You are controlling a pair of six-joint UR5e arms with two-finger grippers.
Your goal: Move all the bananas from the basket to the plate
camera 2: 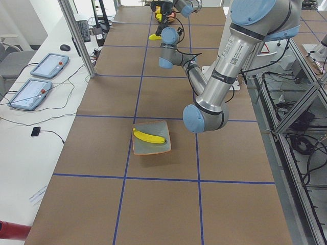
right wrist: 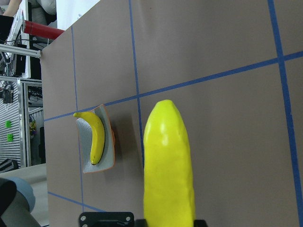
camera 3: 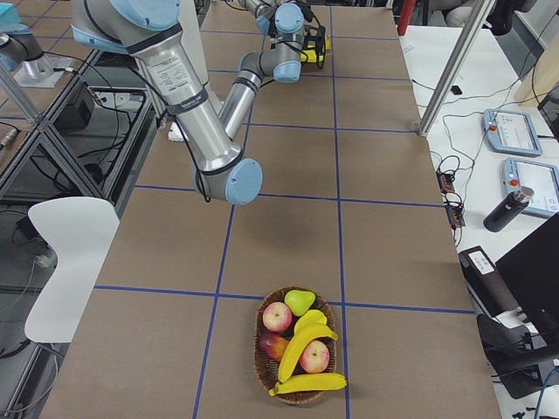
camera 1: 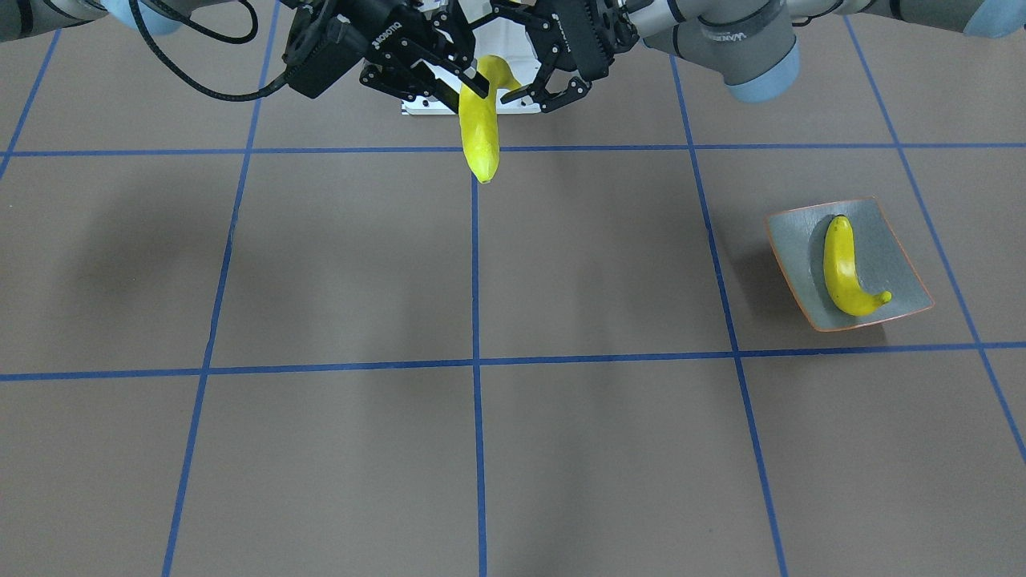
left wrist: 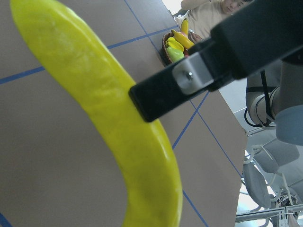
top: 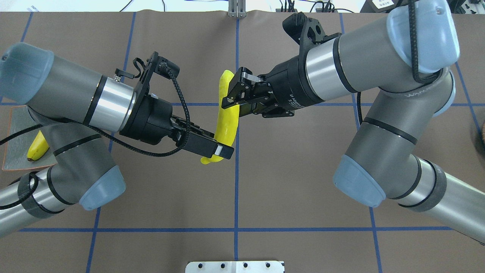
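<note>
One banana (top: 227, 121) hangs in the air over the table's middle, between both grippers. My right gripper (top: 229, 94) is shut on its upper part, and its finger (left wrist: 156, 99) presses the banana (left wrist: 118, 118) in the left wrist view. My left gripper (top: 223, 151) stands open around the stem end, fingers spread (camera 1: 533, 96). Another banana (camera 1: 839, 268) lies on the grey-green plate (camera 1: 882, 240) on my left side. The wicker basket (camera 3: 301, 400) at my far right holds two bananas (camera 3: 306, 345).
Apples and a green pear (camera 3: 300, 301) share the basket. A white mounting plate (top: 235, 266) lies at the table edge by my base. A person (left wrist: 213, 14) sits beyond the basket end. Brown table with blue tape lines surrounds the plate.
</note>
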